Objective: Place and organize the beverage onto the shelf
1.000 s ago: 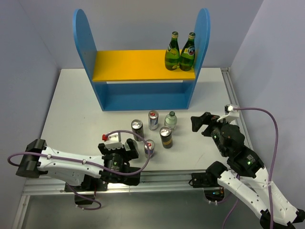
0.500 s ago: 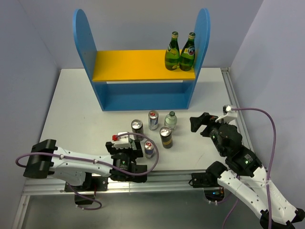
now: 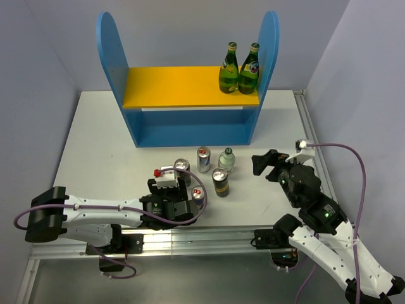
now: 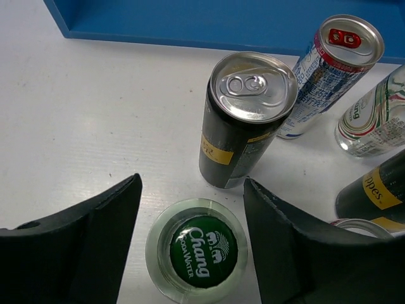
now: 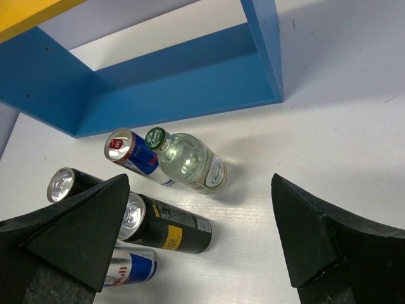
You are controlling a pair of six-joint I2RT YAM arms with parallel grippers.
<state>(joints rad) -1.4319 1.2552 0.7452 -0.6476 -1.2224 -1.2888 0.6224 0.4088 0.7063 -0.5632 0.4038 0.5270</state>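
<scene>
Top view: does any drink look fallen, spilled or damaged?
Nothing stands out. The cans and clear bottle on the table stand upright, the green bottles stand on the shelf, and no spill shows.

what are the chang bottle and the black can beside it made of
Chang bottle: likely clear glass, glossy; a see-through, faintly green rim shows around its cap. Cap: probably painted metal, printed green, though plastic is possible. Black can: almost certainly aluminium, with a bare silvery lid and pull tab above a glossy black-and-gold printed wall.
</scene>
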